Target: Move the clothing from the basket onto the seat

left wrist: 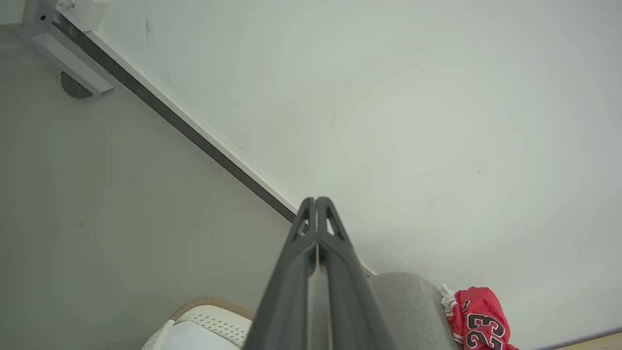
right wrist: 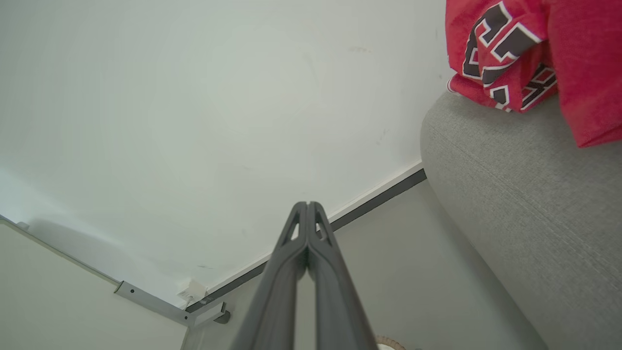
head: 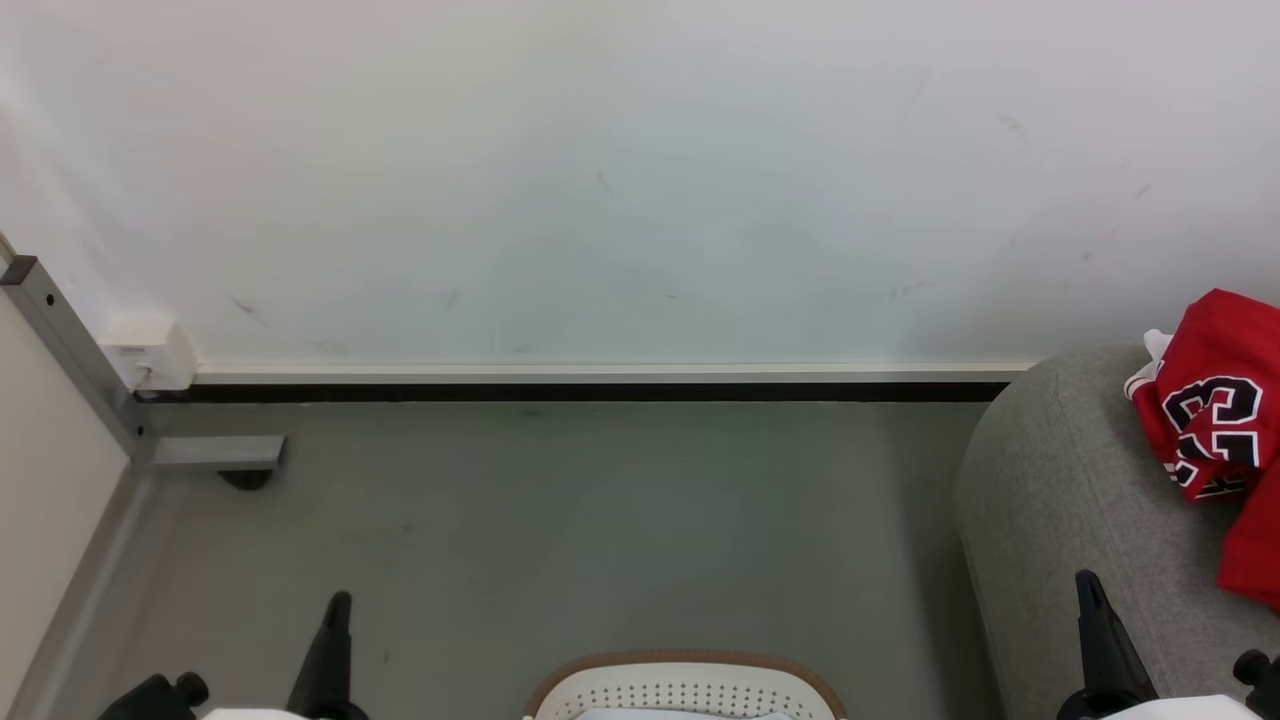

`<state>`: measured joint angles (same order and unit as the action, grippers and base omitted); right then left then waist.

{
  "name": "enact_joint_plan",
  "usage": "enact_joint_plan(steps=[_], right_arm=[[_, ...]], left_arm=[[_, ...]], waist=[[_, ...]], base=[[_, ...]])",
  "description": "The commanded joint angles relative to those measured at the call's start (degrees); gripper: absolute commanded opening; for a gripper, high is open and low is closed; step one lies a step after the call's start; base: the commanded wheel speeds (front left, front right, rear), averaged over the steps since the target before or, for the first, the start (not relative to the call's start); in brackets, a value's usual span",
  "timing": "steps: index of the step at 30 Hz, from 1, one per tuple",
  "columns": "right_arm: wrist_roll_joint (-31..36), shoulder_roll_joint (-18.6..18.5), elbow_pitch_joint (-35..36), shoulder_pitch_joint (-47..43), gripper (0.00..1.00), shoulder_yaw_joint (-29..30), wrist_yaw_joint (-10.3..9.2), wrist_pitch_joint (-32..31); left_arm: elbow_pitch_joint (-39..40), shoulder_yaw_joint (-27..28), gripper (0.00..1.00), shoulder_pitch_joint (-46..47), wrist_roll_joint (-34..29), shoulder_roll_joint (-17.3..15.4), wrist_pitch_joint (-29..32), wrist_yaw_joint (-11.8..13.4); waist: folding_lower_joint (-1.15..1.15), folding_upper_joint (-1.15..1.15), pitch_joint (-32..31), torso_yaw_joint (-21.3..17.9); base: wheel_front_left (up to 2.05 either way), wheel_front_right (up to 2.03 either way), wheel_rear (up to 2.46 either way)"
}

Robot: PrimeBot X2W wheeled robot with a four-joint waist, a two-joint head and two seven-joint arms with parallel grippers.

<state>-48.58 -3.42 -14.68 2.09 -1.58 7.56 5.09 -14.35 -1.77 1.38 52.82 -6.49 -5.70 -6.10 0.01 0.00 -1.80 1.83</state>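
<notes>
Clothing (head: pixel 1222 345) lies on seat (head: pixel 1060 520), frame right; transfer judged near complete. Both jaws closed, empty. Next: verify basket (head: pixel 680 690).

Red clothing (head: pixel 1225 400) with black white-edged 23, grey woven seat (head: pixel 1060 500), white brown-rimmed dotted basket (head: pixel 680 690).

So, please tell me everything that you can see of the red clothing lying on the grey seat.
The clothing is bright red soft fabric, crumpled into a loose heap rather than spread flat. A large black number 23 with white edges shows on it, bent by the folds. A bit of white trim sticks out on the side towards the wall. It rests on top of the seat, near its rounded corner. The head view's right edge cuts part of it off. Nothing else is seen touching it.
</notes>
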Motion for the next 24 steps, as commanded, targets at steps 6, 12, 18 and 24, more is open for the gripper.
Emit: enact_joint_plan(steps=[6, 12, 18, 24], right_arm=[[-5.1, -0.4, 0.9, 1.6, 0.0, 0.9, -0.05, -1.0], [-9.1, -0.5, 0.9, 2.0, 0.0, 1.5, -0.05, -2.0], [-12.9, -0.5, 0.9, 2.2, 0.0, 2.0, -0.06, -2.9], [-16.5, -0.5, 0.9, 2.4, 0.0, 2.6, -0.07, -3.8]], left_arm=[[0.7, 1.3, 0.0, 1.7, 4.8, 0.1, 1.3, -0.5], [0.7, 2.0, 0.0, 2.2, 8.3, 0.5, 2.4, -0.5], [0.6, 2.7, 0.0, 2.5, 11.7, 0.8, 3.5, -0.6], [0.6, 3.4, 0.0, 2.8, 14.8, 1.1, 4.5, -0.7]], waist=[[-0.01, 0.0, 0.1, -0.1], [-0.01, 0.0, 0.3, -0.2], [-0.01, 0.0, 0.4, -0.4], [-0.01, 0.0, 0.5, -0.5]], base=[[0.0, 0.0, 0.0], [0.0, 0.0, 0.0], [0.0, 0.0, 0.0], [0.0, 0.0, 0.0]])
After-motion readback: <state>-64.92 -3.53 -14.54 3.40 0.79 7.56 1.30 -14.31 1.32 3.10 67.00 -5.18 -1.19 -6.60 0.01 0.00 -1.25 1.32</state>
